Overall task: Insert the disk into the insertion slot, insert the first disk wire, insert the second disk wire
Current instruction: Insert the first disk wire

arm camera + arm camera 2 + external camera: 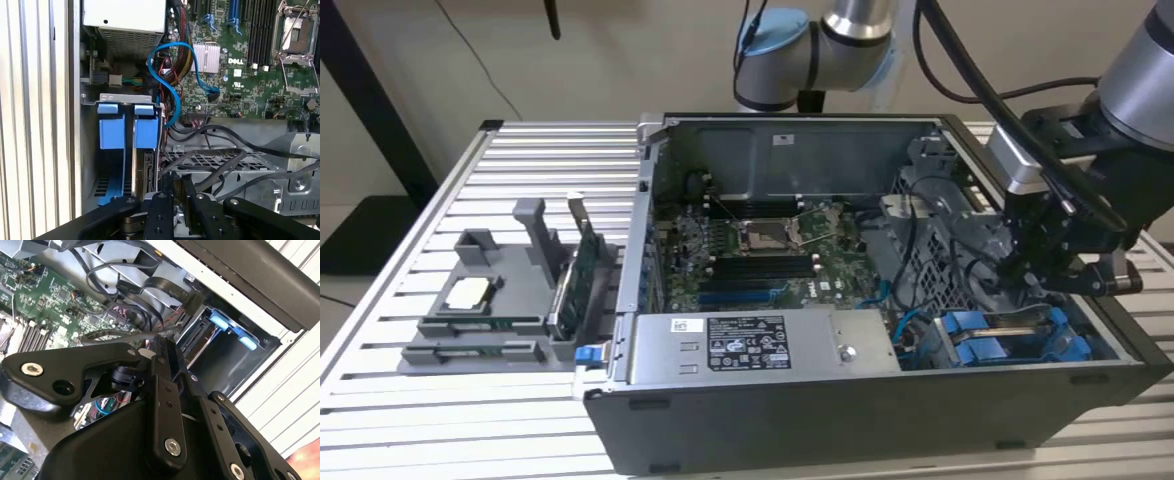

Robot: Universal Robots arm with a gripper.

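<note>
Black gripper [179, 190] linkage sits closest to us in both wrist views, jaws narrow, nearly together. Black flat cables [210, 160] run right up to it; we can't tell if one is pinched. We see the disk [148, 172] seated on edge in the drive bay [90, 150], its dark end showing next to a blue carrier tab [146, 131], with a second blue tab just beside that one. A light blue cable [175, 75] loops from near the bay over to the motherboard [250, 75].

In the exterior view, we have the gripper hanging inside the open computer case [854, 420], just above the bay at the exterior view's right. The power-supply box [761, 340] lies along the case's near wall, just beside the bay. Outside the case, toward the exterior view's left, a grey parts fixture [494, 300] rests on the slatted table [400, 400].
</note>
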